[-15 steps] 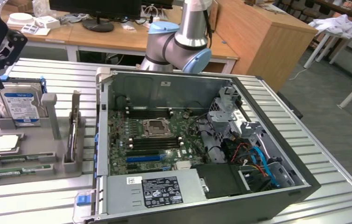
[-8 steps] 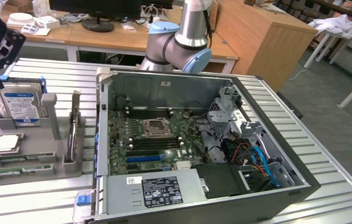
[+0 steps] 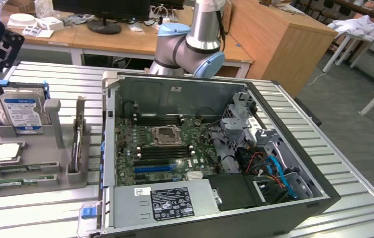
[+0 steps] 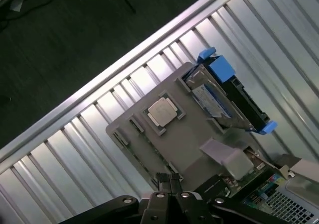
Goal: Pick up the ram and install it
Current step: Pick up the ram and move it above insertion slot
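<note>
Green ram [image 3: 7,181]: upright in grey holder [image 3: 49,174], near edge, exterior view's left.
Gripper [image 4: 169,178]: clenched, empty, above holder.
Approach: likely best to open first, jaws across stick's thin faces.

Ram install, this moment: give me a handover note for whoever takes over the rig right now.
End effector: shut, holding nothing, hovering over the gray holder near the hard drive.
Ram: standing in the holder's front edge, not gripped.
Motherboard: exposed in the open case.
Done: nothing visible yet.
Left: the pickup and the install.
</note>
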`<state>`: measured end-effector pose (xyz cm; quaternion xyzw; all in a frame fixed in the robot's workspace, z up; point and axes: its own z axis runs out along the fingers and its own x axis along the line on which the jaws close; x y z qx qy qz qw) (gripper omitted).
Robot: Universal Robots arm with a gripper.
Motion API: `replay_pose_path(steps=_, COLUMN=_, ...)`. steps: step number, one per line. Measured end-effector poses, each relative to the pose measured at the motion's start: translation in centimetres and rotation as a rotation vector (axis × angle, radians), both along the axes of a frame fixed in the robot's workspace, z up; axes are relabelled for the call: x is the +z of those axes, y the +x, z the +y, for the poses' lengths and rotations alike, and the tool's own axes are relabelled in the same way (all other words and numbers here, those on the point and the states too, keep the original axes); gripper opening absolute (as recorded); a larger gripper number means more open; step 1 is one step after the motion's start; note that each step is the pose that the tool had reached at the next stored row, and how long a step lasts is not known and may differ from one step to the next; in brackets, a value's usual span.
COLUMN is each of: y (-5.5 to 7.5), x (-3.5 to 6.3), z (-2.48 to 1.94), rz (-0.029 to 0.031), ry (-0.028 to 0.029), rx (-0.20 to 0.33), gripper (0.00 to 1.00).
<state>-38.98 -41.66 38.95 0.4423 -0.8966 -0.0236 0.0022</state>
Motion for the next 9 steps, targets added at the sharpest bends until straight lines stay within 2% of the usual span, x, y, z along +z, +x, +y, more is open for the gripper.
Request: replay_pose_path(steps=9, y=0.00, x=-0.04, z=0.00, rz=0.0000, ry=0.0000, rx=0.157, gripper=0.11)
